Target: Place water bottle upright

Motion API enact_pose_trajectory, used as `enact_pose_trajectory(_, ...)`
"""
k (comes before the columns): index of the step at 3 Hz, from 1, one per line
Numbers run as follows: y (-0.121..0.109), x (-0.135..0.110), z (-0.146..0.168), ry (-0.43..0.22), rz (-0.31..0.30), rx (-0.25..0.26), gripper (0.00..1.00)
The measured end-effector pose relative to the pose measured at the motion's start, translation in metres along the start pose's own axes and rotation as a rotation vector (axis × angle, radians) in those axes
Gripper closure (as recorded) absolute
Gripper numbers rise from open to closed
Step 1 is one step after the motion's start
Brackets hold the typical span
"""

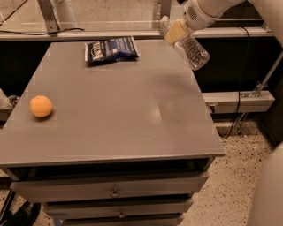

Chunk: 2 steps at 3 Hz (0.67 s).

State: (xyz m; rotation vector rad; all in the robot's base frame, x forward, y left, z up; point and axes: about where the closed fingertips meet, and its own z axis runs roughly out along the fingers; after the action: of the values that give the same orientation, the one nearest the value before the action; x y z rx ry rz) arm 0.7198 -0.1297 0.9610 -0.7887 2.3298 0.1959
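Landmark: grey table (132,110), flat top with drawers (115,193) in its front – all places below are given from it.

Gripper: gripper (176,32) is held in the air above the table's far right corner, at the end of a white arm (208,11) that enters from the upper right.

Claw state: clamped across the upper part of the water bottle, a yellowish finger pad (175,31) lying flat against the plastic.

Water bottle: water bottle (195,53) is clear and ribbed, carried clear of the table top and touching no surface. It shows against the dark gap just past the table's far right corner.

Bottle attitude: tilted – neck end up and to the left at the gripper, base down and to the right, out beyond the table's right edge. Not upright.

Snack bag: dark blue snack bag (110,49) lies flat on the table near its far edge, left of the gripper and well apart from the bottle.

Orange ball: orange ball (41,106) rests on the table near its left edge, about midway from front to back, well apart from the bag.

Floor: speckled floor (230,176) shows to the right of the table's front corner.
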Motion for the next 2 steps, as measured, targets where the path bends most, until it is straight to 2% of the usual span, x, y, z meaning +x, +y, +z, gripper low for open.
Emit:
enact_pose_trajectory(1, 0.022, -0.014, -0.014, -0.197, 0.025, -0.110, 1.00)
enact_pose_trajectory(2, 0.044, -0.038, -0.024, -0.409, 0.006, -0.214, 1.00)
